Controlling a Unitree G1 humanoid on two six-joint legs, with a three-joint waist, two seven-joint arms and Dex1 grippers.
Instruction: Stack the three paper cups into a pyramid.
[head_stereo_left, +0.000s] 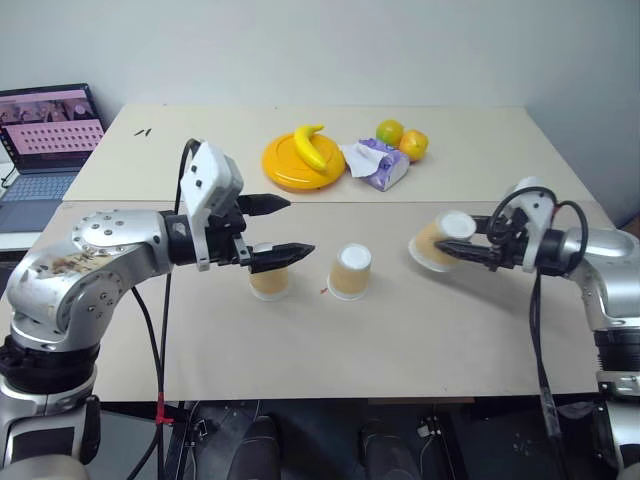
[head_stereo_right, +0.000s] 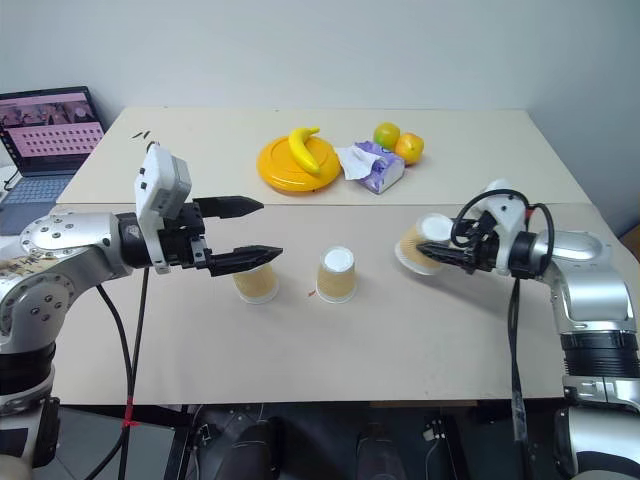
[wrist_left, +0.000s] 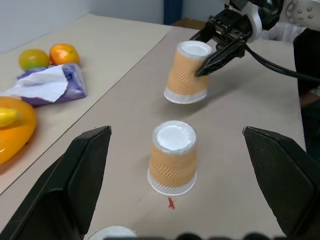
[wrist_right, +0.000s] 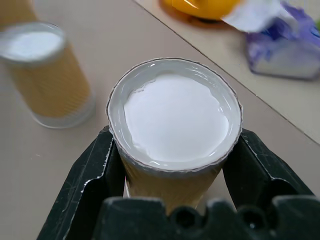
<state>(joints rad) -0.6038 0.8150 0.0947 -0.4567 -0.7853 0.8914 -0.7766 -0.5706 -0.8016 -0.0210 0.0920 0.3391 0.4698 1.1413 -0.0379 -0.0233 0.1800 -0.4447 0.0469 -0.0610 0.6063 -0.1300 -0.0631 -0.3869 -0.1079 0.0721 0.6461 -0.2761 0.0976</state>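
Right gripper (head_stereo_left: 462, 250) is clamping one paper cup (head_stereo_left: 438, 240) by its sides, one black finger on each flank, just below the white base. The cup is upside down and tilted, its open rim lifted clear of the table (head_stereo_left: 400, 340). Likely reason for the side grip: it leaves the rim free to seat on whatever goes under it.

Left gripper (head_stereo_left: 285, 230) is standing wide, holding nothing. Its lower finger is hanging just over the second cup (head_stereo_left: 269, 281), which is sitting inverted on the table beneath that finger; no contact that I can make out. The open pose reads as a standby, or a guard to steady the base cups.

Third cup (head_stereo_left: 350, 272) is standing inverted, base up, ahead of the left gripper's open fingers and between the two grippers. A small red mark (wrist_left: 171, 203) is lying on the table just at its rim, possibly a placement cue.

The two seated cups are near each other but with a gap between them. Judgement: the base pair is set, and the lifted cup is the cap of the pyramid. The gap looks wide for one rim to bridge, so the base may need closing up first.

Behind both grippers, well away: yellow plate (head_stereo_left: 290, 165) with a banana (head_stereo_left: 311, 146), tissue pack (head_stereo_left: 380, 163), two citrus fruits (head_stereo_left: 403, 139). Not involved.
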